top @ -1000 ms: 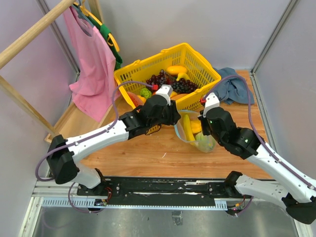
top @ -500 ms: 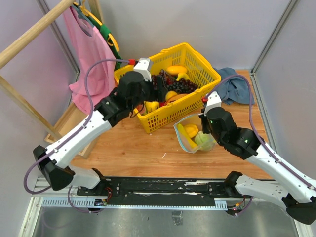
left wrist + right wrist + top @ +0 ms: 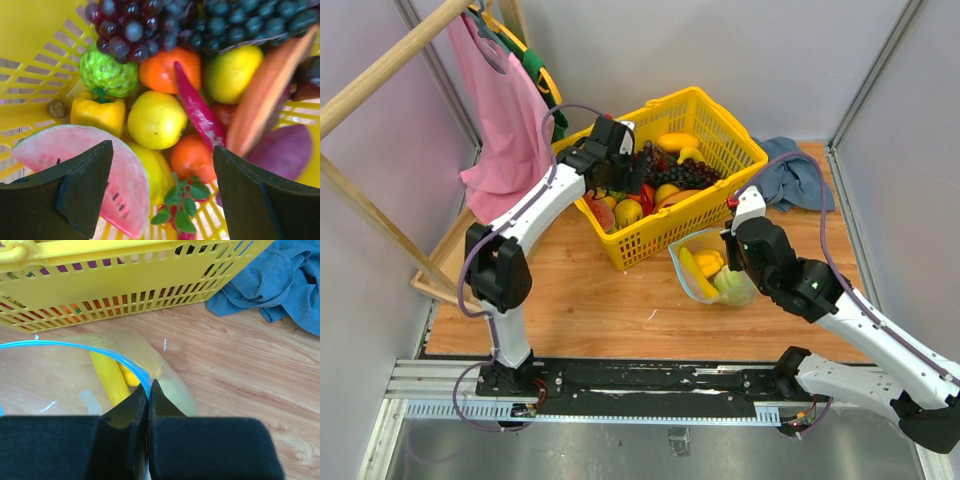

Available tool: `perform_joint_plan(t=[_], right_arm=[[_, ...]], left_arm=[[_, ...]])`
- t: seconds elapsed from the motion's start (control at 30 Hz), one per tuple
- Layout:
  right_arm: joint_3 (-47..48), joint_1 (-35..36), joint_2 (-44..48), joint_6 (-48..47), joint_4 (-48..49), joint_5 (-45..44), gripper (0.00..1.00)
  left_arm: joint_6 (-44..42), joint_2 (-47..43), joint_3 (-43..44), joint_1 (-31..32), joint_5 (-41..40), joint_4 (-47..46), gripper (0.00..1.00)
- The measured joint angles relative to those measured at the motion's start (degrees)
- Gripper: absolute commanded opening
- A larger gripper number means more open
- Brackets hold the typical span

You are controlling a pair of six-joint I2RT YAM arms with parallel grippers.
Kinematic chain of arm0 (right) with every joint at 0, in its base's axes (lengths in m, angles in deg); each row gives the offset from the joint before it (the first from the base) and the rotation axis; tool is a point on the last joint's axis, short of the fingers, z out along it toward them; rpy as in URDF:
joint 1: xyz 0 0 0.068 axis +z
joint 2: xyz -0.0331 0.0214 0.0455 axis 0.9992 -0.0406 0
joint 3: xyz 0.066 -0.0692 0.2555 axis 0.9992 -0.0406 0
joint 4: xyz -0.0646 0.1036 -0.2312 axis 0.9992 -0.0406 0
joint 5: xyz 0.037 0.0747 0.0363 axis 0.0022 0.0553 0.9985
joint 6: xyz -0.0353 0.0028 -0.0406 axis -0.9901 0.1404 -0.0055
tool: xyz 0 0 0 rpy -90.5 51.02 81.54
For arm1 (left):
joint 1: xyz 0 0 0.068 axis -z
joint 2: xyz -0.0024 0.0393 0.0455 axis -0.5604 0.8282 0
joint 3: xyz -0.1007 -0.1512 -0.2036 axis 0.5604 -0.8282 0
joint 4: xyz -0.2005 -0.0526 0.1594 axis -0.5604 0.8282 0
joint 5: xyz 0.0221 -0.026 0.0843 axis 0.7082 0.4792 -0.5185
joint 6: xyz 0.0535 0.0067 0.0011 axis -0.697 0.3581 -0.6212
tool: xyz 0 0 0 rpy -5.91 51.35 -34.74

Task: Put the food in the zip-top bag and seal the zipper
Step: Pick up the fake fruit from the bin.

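Wooden tabletop (image 3: 600, 300), grey walls (image 3: 720, 40) — left gripper (image 3: 162, 155) spread over yellow lattice basket (image 3: 650, 240); right gripper (image 3: 148, 392) clamps clear plastic zip-top bag (image 3: 45, 380).

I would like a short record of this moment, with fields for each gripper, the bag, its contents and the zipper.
left gripper: open, over the basket
right gripper: shut on the bag, at its rim
bag: beside the basket, mouth open
contents: yellow fruits and a green one
zipper: not sealed
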Motion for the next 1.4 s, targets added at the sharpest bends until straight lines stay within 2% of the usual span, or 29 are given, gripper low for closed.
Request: perform_joint_plan(t=[0.37, 0.57, 0.8, 0.9, 1.2, 1.4], right_arm=[[-1.2, 0.0, 0.1, 0.0, 1.7, 0.1, 0.00], [-1.3, 0.0, 0.0, 0.0, 2.2, 1.0, 0.00], [-1.9, 0.0, 0.0, 0.0, 2.6, 1.6, 0.01], [-2.0, 0.0, -0.1, 0.0, 2.9, 1.8, 0.01], [-2.0, 0.0, 0.0, 0.0, 3.0, 2.2, 0.01], [-2.0, 0.0, 0.1, 0.0, 3.0, 2.2, 0.01]], left_arm=[[-5.3, 13.0, 4.0, -2.0, 5.6, 5.2, 0.86], [-6.6, 17.6, 4.8, -2.0, 7.4, 4.5, 0.90], [-8.5, 21.7, 7.0, -1.9, 8.5, 2.6, 0.89], [-8.8, 22.1, 7.4, -2.3, 9.5, 2.3, 0.82], [-8.3, 21.5, 7.3, -2.6, 10.9, 2.8, 0.46], [-6.6, 16.6, 5.3, -2.8, 10.1, 4.2, 0.38]])
